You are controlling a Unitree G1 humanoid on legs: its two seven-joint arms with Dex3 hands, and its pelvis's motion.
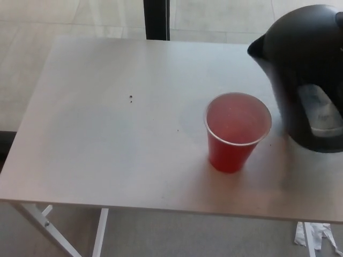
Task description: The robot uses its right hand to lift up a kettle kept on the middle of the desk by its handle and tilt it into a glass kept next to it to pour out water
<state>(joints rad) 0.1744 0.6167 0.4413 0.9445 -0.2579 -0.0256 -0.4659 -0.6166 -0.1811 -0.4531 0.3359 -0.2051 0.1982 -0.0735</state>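
Partly tilted kettle (pixel 303 69) just beside red glass (pixel 236 131).

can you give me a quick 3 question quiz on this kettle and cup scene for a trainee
1. True or false: the kettle is tilted with its spout over the cup.
2. Which side of the cup is the kettle on in the picture? A) left B) right C) in front
3. Fill in: the cup is coloured ____.

Key:
1. False. It is partly tilted beside the cup, spout pointing left and clear of the rim.
2. B. It is at the right edge of the picture.
3. Red.

No robot hand shows in the head view.
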